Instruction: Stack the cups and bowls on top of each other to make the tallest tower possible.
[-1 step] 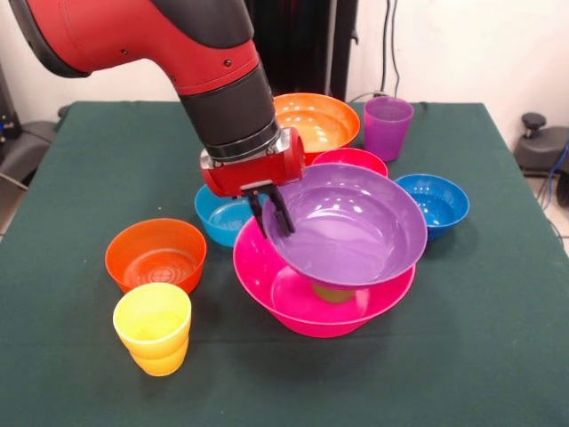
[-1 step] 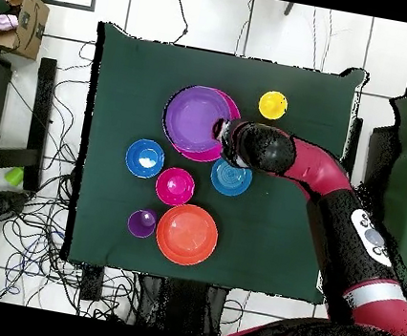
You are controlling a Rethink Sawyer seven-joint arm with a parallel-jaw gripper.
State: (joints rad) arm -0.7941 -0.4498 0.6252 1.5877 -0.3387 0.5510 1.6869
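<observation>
Gripper (image 1: 271, 212) pinches the rim of the big purple bowl (image 1: 351, 222), resting on something lime inside the big pink bowl (image 1: 311, 307); placing step, next: level it, then let go.

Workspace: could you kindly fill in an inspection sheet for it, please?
Surface: green cloth, flat.
Job's things: purple bowl sits on green cup in pink bowl; loose: yellow cup, purple cup, big orange bowl, small orange bowl, red bowl, light blue bowl, dark blue bowl.
Clutter: nothing seen.
Pincer: shut on purple bowl's rim.
Cables: tangle on floor.
Surroundings: cardboard box.
</observation>
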